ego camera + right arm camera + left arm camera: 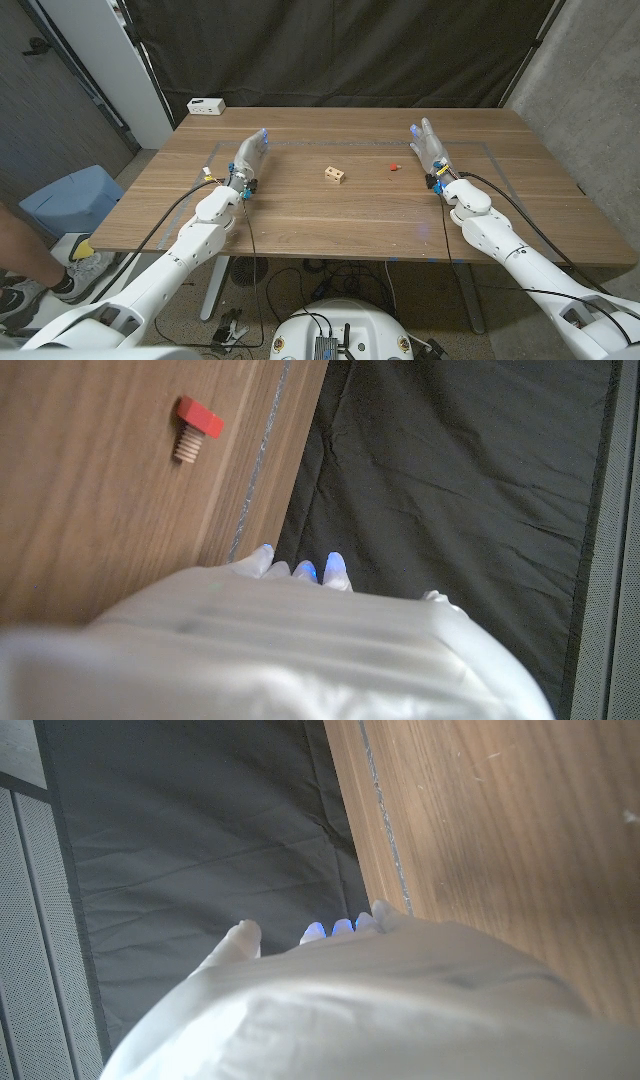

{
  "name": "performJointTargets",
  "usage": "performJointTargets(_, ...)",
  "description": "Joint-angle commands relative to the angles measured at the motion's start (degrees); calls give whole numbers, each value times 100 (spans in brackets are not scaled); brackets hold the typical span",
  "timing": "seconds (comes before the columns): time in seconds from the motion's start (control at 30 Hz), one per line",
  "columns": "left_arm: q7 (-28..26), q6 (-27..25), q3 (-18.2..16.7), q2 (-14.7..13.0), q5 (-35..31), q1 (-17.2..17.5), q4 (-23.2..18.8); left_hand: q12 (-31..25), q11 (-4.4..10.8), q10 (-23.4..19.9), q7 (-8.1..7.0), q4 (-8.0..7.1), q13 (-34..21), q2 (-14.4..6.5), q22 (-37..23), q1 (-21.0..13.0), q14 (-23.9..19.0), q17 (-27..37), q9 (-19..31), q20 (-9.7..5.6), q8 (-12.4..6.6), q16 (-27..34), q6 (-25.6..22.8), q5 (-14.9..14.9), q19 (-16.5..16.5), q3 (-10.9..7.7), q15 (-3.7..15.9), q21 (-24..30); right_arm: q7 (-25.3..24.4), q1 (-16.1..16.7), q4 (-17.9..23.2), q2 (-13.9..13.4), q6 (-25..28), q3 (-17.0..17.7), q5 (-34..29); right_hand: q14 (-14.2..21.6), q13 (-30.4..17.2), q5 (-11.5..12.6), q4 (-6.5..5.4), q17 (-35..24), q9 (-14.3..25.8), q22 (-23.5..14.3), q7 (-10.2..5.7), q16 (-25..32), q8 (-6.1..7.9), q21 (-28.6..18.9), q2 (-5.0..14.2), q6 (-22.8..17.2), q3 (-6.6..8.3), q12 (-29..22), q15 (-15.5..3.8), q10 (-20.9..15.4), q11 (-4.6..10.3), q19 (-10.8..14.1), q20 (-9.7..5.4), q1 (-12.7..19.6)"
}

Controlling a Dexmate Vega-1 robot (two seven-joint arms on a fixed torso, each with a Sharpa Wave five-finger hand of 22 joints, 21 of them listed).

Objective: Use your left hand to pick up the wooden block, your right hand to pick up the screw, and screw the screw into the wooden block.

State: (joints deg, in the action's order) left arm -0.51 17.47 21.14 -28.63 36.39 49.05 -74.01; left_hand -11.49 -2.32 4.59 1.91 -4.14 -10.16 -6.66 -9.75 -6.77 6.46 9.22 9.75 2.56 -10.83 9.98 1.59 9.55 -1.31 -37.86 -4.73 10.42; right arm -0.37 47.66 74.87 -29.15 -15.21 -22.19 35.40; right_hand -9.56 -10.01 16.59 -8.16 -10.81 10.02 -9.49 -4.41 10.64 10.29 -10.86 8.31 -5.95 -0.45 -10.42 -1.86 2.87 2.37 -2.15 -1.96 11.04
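Both hands were held above the wooden bench (300, 215) with nothing in them. The left hand (250, 157) was held over the robot's left side of the bench, fingers extended and close together, pointing toward the far edge; in the left wrist view its fingertips (343, 927) showed blue-lit against the dark curtain (200, 840), the thumb set apart from the rest. The right hand (429, 146) mirrored it on the right side, fingers likewise extended, holding and touching no object; its fingertips (334, 567) showed in the right wrist view.

The wooden block (335, 175), a small pale cube with dark holes in its faces, sat near the middle of the bench, well apart from both hands. The screw (393, 167), with a red head and a pale threaded shank (186, 448), lay on its side between the block and the right hand, nearer the right hand.

A white box (206, 105) sat at the far left corner of the bench.
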Motion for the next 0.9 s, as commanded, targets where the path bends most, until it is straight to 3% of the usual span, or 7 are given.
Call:
performJointTargets(0.03,-167,-133,15,-180,-203,26,-215,-58,10,-123,0,66,-17,-156,-6,-63,-91,17,27,51,-26,39,-98,33,73,-18,-12,73,-131,24,102,-54,61,-35,-130,-22,-14,36,-9,-9,9,-10,1,48,32,-27,79,-32,40,-30,-19,-5,53,6,-172,71)
performJointTargets(0.3,-356,-330,97,-374,-542,-64,-476,-103,81,-304,-125,142,-19,-128,-6,-95,-148,17,26,41,-30,32,-201,27,115,-3,-20,79,-91,-72,13,-65,95,-72,-184,-11,-15,40,1,-5,9,-10,-7,51,33,-28,78,-36,54,-35,-23,-21,54,22,-167,83)
performJointTargets(0.47,-443,-523,168,-503,-755,-140,-647,-110,226,-406,-224,251,-20,-105,-4,-160,-150,22,22,120,-33,15,-315,37,138,-2,-157,74,-82,-93,27,-101,120,-72,-205,-6,-15,42,8,-3,9,-10,-4,52,33,-27,79,-36,64,-33,-27,-17,49,27,-168,92)
performJointTargets(0.77,-389,-647,352,-573,-1121,-447,-641,-124,409,-551,-419,421,-22,-57,-2,-268,-149,29,20,169,-29,13,-428,57,152,-8,-165,64,-107,-147,-98,-81,31,-42,-236,-4,-16,48,24,1,10,-10,-8,50,32,-21,80,-37,88,-32,-27,-18,52,31,-165,111)
performJointTargets(0.9,-359,-687,438,-615,-1290,-545,-676,-106,522,-599,-624,573,-25,37,-7,-342,-99,35,20,370,-16,4,-491,53,88,20,-120,37,-83,-200,-193,-46,-13,-39,-234,-2,-17,49,28,2,10,-10,-9,51,33,-21,80,-39,94,-30,-16,-15,48,35,-162,116)
